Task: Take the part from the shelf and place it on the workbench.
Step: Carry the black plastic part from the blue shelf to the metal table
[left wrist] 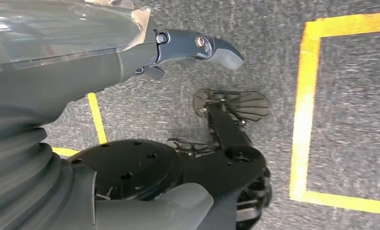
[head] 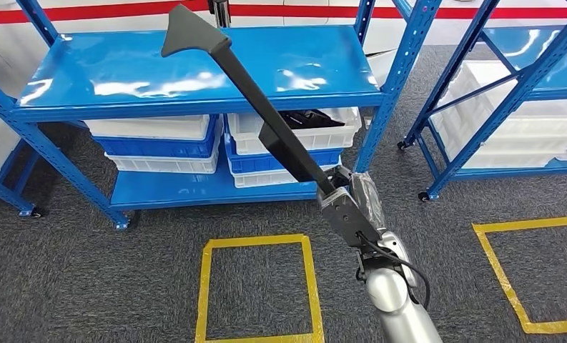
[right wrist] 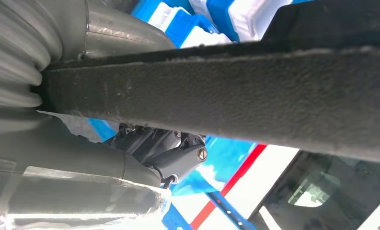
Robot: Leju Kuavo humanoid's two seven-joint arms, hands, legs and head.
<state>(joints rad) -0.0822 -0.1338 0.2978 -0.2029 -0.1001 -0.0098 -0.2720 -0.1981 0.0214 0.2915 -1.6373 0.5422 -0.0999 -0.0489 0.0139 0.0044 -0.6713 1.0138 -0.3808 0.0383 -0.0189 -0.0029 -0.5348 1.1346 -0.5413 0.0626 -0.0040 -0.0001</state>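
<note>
You could see the big blue shelf (head: 194, 68) in front of the robot, with white and blue bins (head: 294, 146) stacked on its lower level, and one bin held more dark parts. A second blue shelf (head: 523, 86) stood off to the right. On the grey floor (head: 87, 271) were squares of yellow tape (head: 257, 243). The long black part (head: 252, 100) was already off the shelf: it stuck up in the air over the shelf's top board, with its wide flat end highest. The right robot hand (head: 348, 204) gripped the part at its low end, fingers wrapped tight around it, and the right wrist view showed the rough black bar lying right across that hand. The left robot hand (left wrist: 197, 48) hung down over the floor, held nothing, and its fingers were wide open. So the taking looked done. No table showed, so I think the carrying and the putting down were left. There was no writing or label you could read.
</note>
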